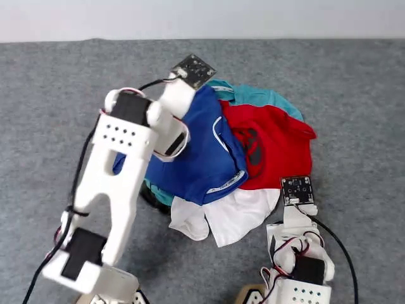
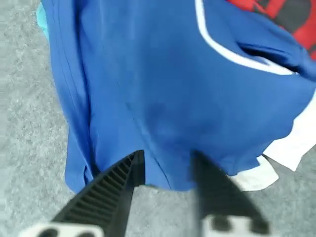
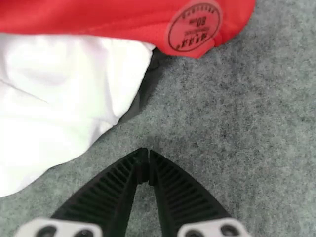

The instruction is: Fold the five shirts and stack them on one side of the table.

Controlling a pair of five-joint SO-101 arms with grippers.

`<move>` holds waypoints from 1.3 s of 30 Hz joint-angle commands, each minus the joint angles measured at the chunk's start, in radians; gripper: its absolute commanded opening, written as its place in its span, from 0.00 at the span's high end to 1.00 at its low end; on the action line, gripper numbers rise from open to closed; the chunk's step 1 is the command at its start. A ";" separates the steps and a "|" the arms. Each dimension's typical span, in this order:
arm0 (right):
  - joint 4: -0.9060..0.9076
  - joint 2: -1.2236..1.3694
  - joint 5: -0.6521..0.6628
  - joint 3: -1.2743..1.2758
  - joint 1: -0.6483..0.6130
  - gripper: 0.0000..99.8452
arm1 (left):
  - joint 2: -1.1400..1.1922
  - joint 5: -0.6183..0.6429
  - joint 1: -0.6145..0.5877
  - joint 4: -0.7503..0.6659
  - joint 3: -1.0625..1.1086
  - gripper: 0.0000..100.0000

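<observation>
A: From above, where do the shirts lie?

B: All in one crumpled heap in the middle of the table [image 1: 57,76]. The blue shirt [image 1: 202,152] is on top and overlaps the red shirt [image 1: 278,145] on its right. The teal shirt [image 1: 266,96] shows at the far side, and the white shirt [image 1: 234,215] sticks out at the near side. The left arm [image 1: 120,171] reaches over the blue one.

A: Which way does the blue one run?

B: Its long axis goes from the far side toward the arms, slanting a little right at the near end, where a white-trimmed edge points. I cannot tell whether that edge is collar or hem.

A: And the left wrist view?

B: The left gripper [image 2: 168,158] hangs empty with its jaws apart over the blue shirt's edge, next to bare table. The cloth is bunched there, so a pinch could catch two layers, or the teal beneath. A pull would likely drag the red shirt along too, since the two overlap.

A: The right wrist view?

B: The right gripper [image 3: 147,155] is closed on nothing, over bare table just beside the white shirt, with the red hem near. Closed and off the cloth, it cannot pin the heap. I judge the whole pile may slide when one shirt is lifted.
</observation>
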 commanded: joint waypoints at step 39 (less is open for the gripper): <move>0.002 -0.012 0.005 0.015 -0.002 0.99 | 0.608 0.005 -0.017 0.063 -0.631 1.00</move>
